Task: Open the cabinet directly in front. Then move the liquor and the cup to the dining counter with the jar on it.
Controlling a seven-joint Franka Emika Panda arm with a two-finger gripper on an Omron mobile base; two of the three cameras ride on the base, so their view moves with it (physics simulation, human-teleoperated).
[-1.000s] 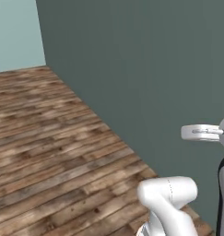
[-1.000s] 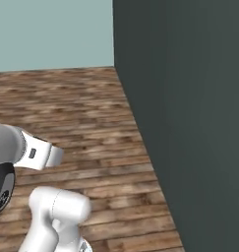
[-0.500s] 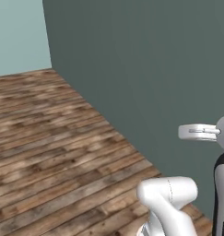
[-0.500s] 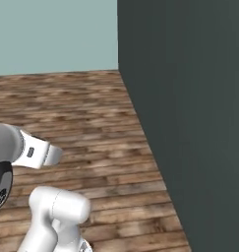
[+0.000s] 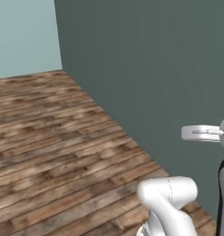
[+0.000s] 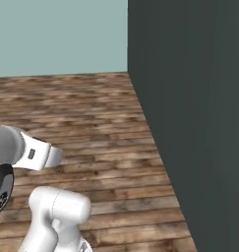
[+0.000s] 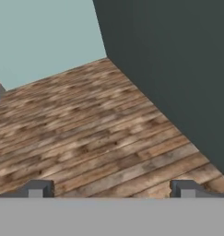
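The pincer (image 7: 111,191) stands wide open and holds nothing, its two dark fingertips (image 7: 37,189) spread far apart above the wooden floor (image 7: 85,133). Past the tips, plank boards run up to a dark teal wall (image 7: 178,60), which meets a pale blue-green wall (image 7: 39,37) at a corner. From behind, the white arm (image 5: 171,203) rises just beside that dark wall. Of the cabinet, bottle, cup, jar or tabletop I can make out nothing from here.
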